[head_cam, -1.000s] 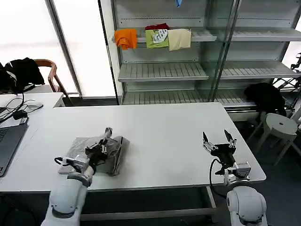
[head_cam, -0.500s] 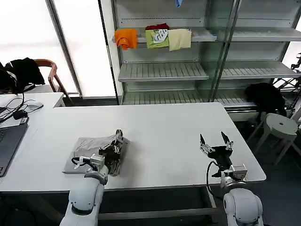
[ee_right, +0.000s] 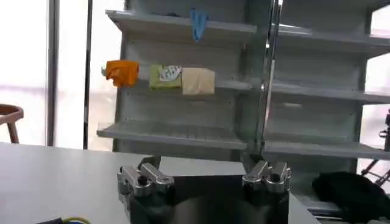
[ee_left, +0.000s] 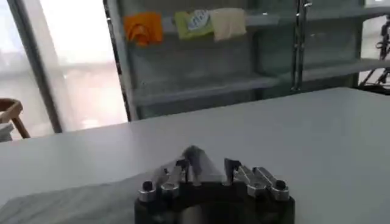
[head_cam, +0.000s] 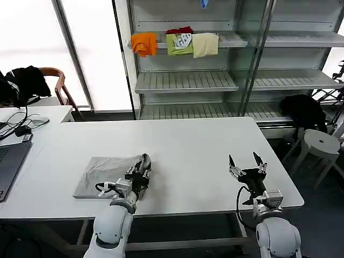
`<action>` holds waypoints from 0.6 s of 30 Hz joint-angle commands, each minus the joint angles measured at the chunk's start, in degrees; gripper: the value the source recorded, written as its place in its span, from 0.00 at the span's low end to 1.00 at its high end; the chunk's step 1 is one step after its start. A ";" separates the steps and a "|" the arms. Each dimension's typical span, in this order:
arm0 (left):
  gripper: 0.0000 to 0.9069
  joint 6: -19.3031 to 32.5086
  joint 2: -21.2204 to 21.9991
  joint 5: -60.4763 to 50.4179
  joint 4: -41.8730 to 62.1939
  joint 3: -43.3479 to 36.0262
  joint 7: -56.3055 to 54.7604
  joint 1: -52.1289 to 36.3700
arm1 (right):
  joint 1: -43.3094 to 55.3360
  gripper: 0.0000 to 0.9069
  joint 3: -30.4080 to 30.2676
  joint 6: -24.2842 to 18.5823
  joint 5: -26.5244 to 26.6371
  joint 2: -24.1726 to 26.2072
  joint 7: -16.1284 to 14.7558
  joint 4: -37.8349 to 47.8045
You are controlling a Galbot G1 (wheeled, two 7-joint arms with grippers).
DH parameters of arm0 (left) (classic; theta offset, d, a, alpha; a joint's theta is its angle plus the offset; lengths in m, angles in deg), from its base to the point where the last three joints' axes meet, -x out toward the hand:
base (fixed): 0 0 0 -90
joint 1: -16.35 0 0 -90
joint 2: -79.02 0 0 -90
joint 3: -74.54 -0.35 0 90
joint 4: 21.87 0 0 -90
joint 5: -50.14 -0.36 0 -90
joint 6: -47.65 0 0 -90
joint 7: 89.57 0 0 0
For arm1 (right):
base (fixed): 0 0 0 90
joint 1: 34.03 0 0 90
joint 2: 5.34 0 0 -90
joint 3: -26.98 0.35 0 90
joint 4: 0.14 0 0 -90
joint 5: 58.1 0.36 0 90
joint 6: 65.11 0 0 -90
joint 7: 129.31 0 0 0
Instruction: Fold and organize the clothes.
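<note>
Pinching the shirt (head_cam: 107,173) fold in my left hand (head_cam: 141,173), I'm dragging toward 3 o'clock, keeping low; right hand (head_cam: 247,164) spread apart, idling over the desk (head_cam: 193,145).

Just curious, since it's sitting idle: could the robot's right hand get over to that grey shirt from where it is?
Probably yes. The right hand, open, has only bare table between it and the shirt, though the left hand already pinches its near edge.

White table (head_cam: 188,145) carries one folded light grey shirt (head_cam: 105,173) flat at its near left; shelf (head_cam: 226,38) beyond holds orange, green and cream folded garments (head_cam: 174,43).
</note>
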 commanded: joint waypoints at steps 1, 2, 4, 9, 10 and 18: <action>1.00 -0.12 -5.50 6.73 -13.01 5.21 -0.02 1.03 | -0.17 1.00 0.07 -0.10 0.02 0.08 -0.02 -0.25; 1.00 -0.08 -7.06 7.08 -13.13 8.06 0.36 0.78 | -0.25 1.00 0.16 -0.10 0.02 0.15 -0.02 -0.29; 1.00 -0.07 -11.08 12.47 -10.62 14.52 0.99 0.35 | -0.34 1.00 0.15 -0.10 -0.01 0.21 -0.02 -0.38; 1.00 1.46 -18.12 18.93 1.51 25.20 3.06 0.14 | -0.18 1.00 -0.33 0.03 -0.84 -0.08 0.02 -0.06; 1.00 2.29 -19.01 19.26 3.23 25.86 3.45 0.28 | -0.08 1.00 -0.55 0.06 -1.16 -0.18 0.02 -0.01; 1.00 3.72 -19.38 15.64 14.11 24.04 4.84 0.00 | 0.80 1.00 -2.15 0.21 -3.31 -1.24 0.16 0.51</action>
